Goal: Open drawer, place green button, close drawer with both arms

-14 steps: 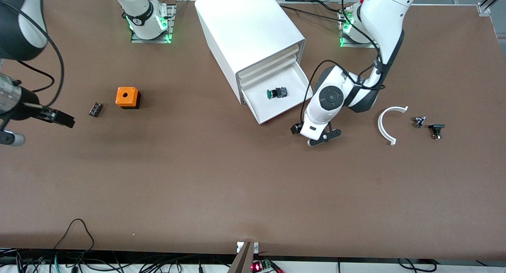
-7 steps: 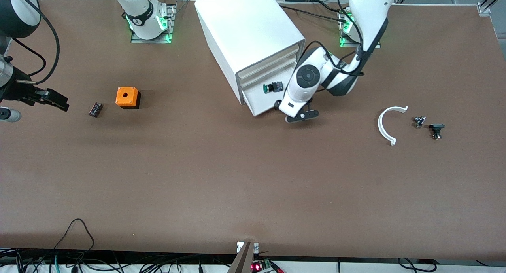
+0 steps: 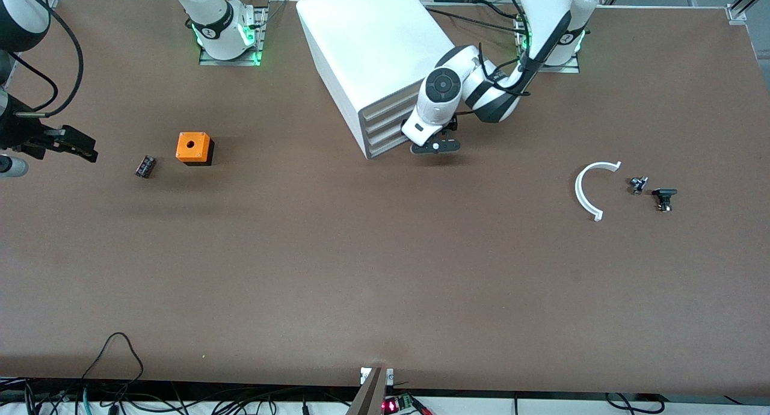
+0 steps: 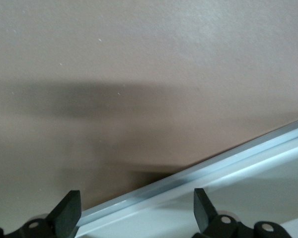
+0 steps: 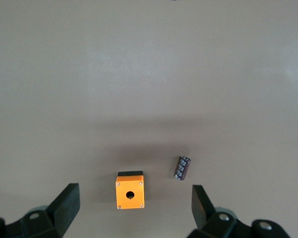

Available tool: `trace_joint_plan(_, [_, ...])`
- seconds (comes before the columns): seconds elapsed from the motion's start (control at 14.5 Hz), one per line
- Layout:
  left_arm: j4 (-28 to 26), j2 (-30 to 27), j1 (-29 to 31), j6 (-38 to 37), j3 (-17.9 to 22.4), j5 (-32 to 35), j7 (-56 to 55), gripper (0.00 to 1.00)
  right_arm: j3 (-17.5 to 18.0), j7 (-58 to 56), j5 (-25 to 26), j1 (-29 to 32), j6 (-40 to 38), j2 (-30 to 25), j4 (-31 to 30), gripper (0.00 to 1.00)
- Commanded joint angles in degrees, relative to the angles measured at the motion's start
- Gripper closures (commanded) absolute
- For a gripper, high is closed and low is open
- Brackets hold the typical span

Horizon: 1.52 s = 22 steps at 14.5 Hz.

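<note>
On the brown worktop (image 3: 385,270), the left pincer (image 3: 434,147) pressed wide against the drawer (image 3: 386,144); the right pincer (image 3: 71,144) waited wide. Pushing on might shove the cabinet (image 3: 373,48).

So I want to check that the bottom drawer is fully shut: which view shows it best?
The front view: the drawer sits flush with those above it, the open left gripper at its front. The left wrist view shows only a white edge; the right wrist view shows none of it.

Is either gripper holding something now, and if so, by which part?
Nothing is held. The left gripper, open, is at the front of the drawer. The right gripper, open, waits over the table's end.
</note>
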<state>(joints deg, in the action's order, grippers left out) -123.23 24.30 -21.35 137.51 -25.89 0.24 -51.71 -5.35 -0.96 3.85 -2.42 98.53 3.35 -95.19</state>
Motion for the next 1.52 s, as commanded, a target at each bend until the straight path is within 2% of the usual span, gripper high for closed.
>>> trace_joint_plan(0.0, [-2.28, -3.11, 0.43, -1.54, -2.5, -1.03, 0.65, 0.0, -0.18, -1.06, -1.22, 0.31, 1.57, -6.06, -7.45, 0.0])
trace_joint_plan(0.14, [-1.14, -4.86, 4.35, -1.45, -2.33, -0.77, 0.82, 0.0, -0.45, -0.97, -1.22, 0.31, 3.77, -8.79, -11.24, 0.0])
trace_joint_plan(0.28, [2.19, -6.97, 11.56, -0.92, -1.8, -0.68, 0.82, 0.0, -0.54, -1.06, -1.22, 0.31, 3.08, -8.89, -11.16, 0.0])
trace_joint_plan(0.41, [6.67, -9.95, 16.23, -1.45, -0.57, -0.68, 0.73, 0.0, -0.45, -1.06, -1.13, 0.31, 2.9, -8.8, -10.9, 0.0])
trace_joint_plan(0.55, [9.67, -14.25, 16.86, -5.99, 3.63, -0.5, 2.3, 0.0, -0.54, -0.97, -1.04, 0.4, 2.64, -8.45, -10.37, 0.0])
trace_joint_plan(0.69, [11.78, -19.61, 16.86, -13.36, 4.96, -0.24, 11.58, 0.0, -0.54, -0.97, -1.04, 0.57, 2.37, -7.57, -9.23, 0.0])
trace_joint_plan(0.9, [15.73, -26.91, 16.78, -25.23, 10.84, -0.24, 26.08, 0.0, -0.36, -1.67, -0.95, 0.49, 2.2, -7.66, -9.14, 0.0])
trace_joint_plan(1.17, [24.07, -28.6, 16.86, -39.66, 20.15, -0.24, 42.45, 0.0, -0.36, -1.32, -0.95, 0.49, 2.11, -7.57, -8.97, 0.0])
trace_joint_plan(1.45, [25.85, -28.78, 16.95, -44.6, 25.09, -0.15, 50.91, 0.0, -0.36, -1.24, -1.04, 0.4, 2.02, -7.48, -8.53, 0.0])
